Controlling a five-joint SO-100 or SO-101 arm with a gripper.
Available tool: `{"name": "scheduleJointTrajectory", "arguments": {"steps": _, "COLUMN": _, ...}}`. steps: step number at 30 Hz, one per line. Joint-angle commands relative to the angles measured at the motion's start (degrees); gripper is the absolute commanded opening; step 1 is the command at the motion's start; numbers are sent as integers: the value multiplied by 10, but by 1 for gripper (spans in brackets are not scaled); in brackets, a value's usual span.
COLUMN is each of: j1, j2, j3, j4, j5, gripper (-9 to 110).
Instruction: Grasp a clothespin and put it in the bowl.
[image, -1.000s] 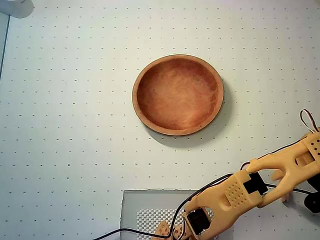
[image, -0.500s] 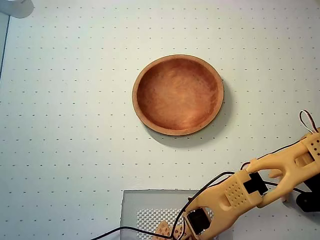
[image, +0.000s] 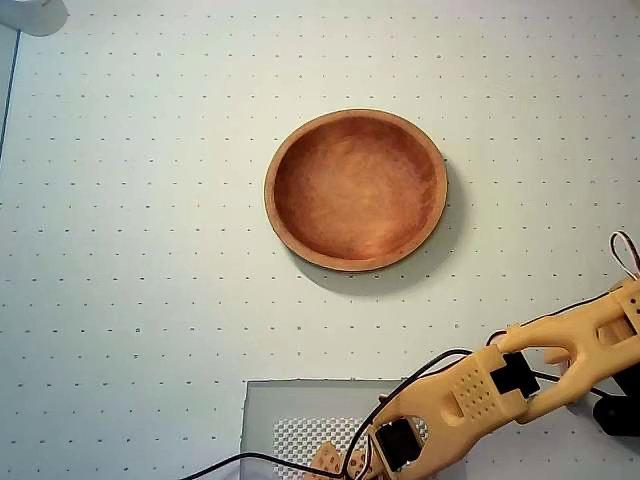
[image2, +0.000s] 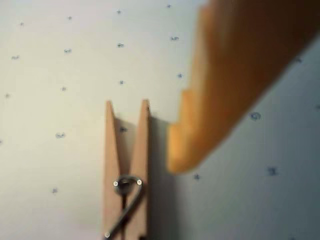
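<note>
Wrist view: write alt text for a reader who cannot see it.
A wooden clothespin with a metal spring lies on a white dotted table, running off the bottom edge, its two splayed ends pointing up. A blurred orange gripper finger reaches in from the upper right, its tip just right of the clothespin.

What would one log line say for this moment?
phase: approach | clothespin: on table beside a finger | bowl: empty | grasp: none

**Clothespin flat on the counter, bowl empty**

The clothespin (image2: 126, 170), of light wood with a metal coil at its middle, is seen in the wrist view lying flat on the dotted counter (image2: 60, 100), its two open tips pointing up the picture. The round reddish-brown bowl (image: 356, 189), tan-rimmed, is seen upright and empty in the overhead view.
</note>
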Motion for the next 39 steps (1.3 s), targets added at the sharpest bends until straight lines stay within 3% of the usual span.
{"name": "scheduleJointTrajectory", "arguments": {"steps": 1, "j1": 6, "j2": 7, "j3": -38, "j4": 0, "j5": -3, "gripper": 24}}
{"name": "scheduleJointTrajectory", "arguments": {"steps": 14, "j1": -18, "j2": -58, "j3": -43, "j4": 0, "j5": 3, "gripper": 24}}
{"name": "scheduleJointTrajectory", "arguments": {"steps": 26, "j1": -4, "j2": -112, "j3": -173, "j4": 8, "j5": -2, "gripper": 24}}
{"name": "scheduleJointTrajectory", "arguments": {"steps": 39, "j1": -6, "j2": -119, "j3": -169, "j4": 4, "j5": 4, "gripper": 24}}
